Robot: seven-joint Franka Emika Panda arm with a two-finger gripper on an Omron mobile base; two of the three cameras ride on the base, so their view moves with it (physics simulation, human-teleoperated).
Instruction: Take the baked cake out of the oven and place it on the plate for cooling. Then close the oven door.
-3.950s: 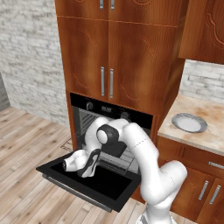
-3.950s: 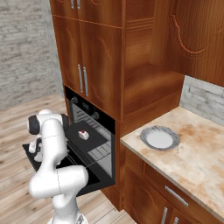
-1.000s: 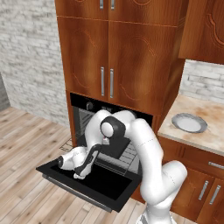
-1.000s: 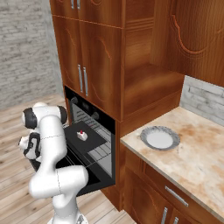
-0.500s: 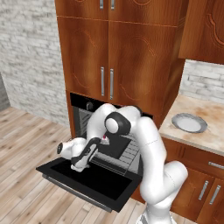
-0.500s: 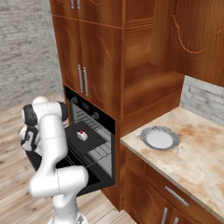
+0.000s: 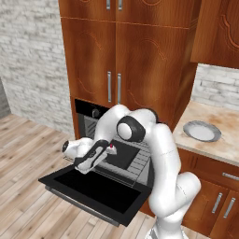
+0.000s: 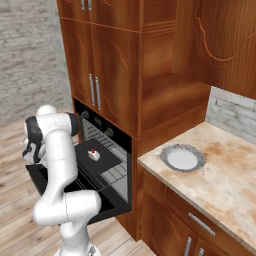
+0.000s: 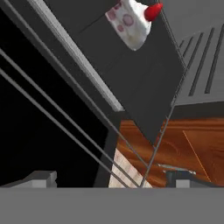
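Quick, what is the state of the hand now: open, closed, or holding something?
Hand: open, holding nothing; the baked cake sits ahead of it, untouched, on the dark tray.

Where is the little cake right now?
The cake sits on the dark tray on the oven's pulled-out wire rack, above the open oven door; in the left base view it is beside the gripper.
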